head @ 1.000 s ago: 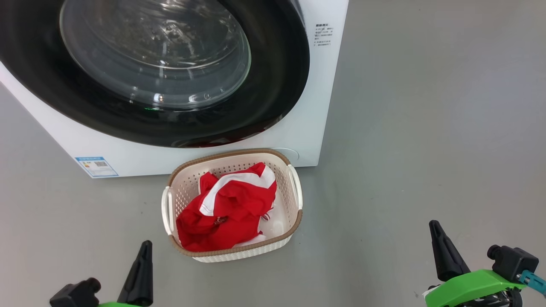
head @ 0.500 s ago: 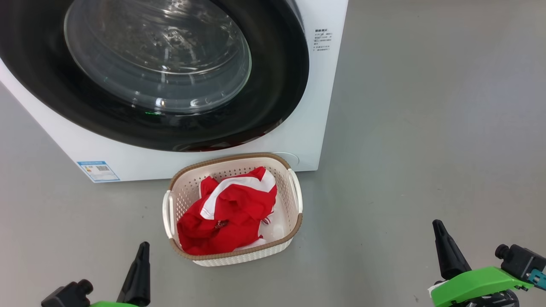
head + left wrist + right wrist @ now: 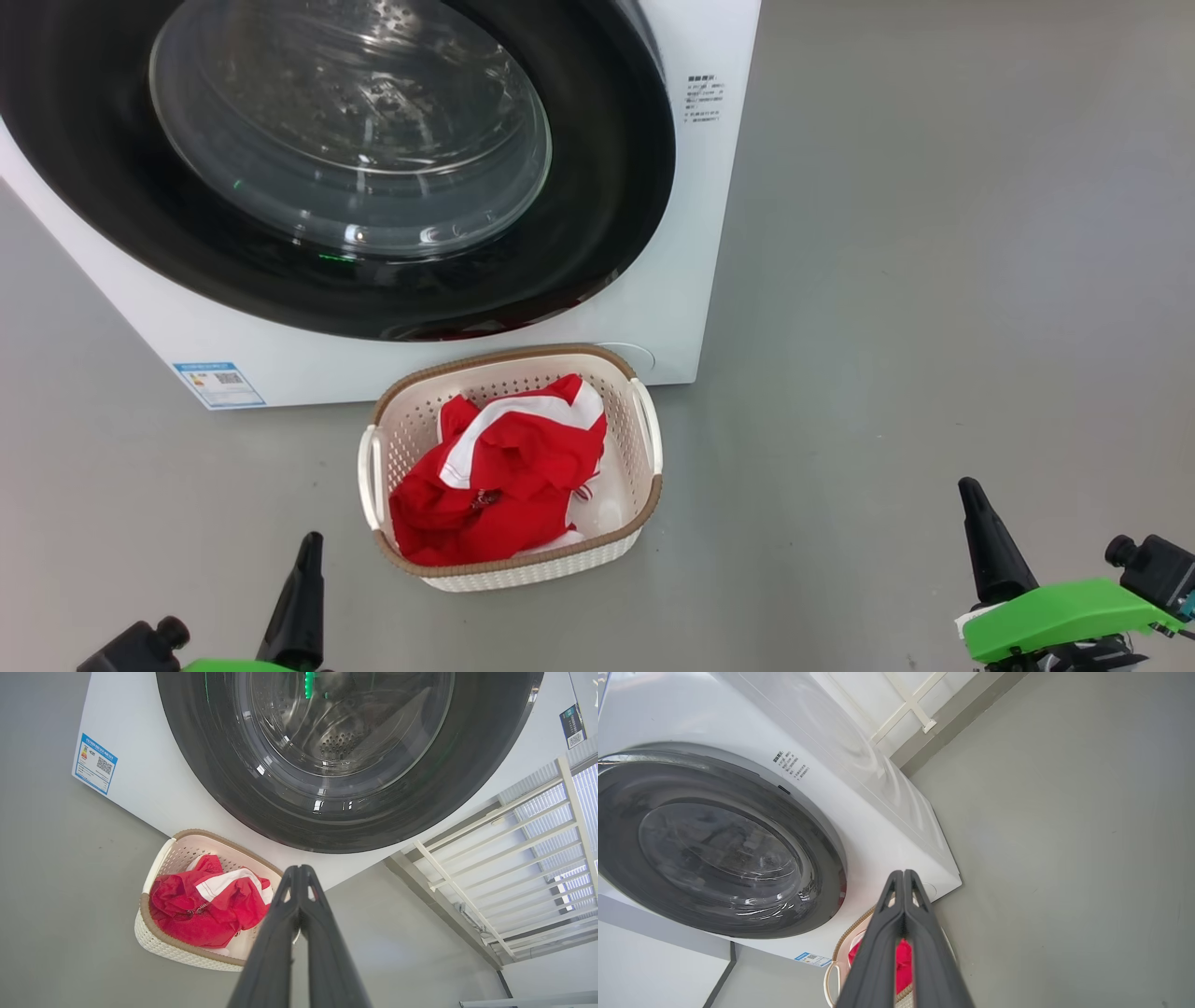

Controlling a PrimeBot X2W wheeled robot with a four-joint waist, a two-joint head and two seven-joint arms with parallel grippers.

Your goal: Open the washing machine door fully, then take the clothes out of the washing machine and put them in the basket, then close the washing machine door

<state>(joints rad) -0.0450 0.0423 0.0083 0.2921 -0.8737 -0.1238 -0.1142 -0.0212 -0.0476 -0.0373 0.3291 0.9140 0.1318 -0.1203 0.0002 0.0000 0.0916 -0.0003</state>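
The washing machine door (image 3: 597, 187), with its glossy black rim and bulging glass window, lies shut against the white washing machine (image 3: 695, 271). On the floor just in front stands the cream basket (image 3: 644, 439), holding the red clothes (image 3: 504, 467) with white stripes. My left gripper (image 3: 303, 560) is shut at the lower left, short of the basket, with nothing in it. My right gripper (image 3: 971, 499) is shut and empty at the lower right, well to the basket's right. The left wrist view has the left gripper (image 3: 299, 870) tips pressed together above the basket (image 3: 154, 942).
Grey floor (image 3: 934, 280) spreads wide to the right of the machine. A blue label (image 3: 217, 384) sits at the machine's lower front corner. A white railing (image 3: 514, 858) stands by the wall beside the machine.
The head picture has slid down a little, so the camera has moved. Both grippers sit at about the same height in the picture and stay shut. Door, basket and clothes keep their places.
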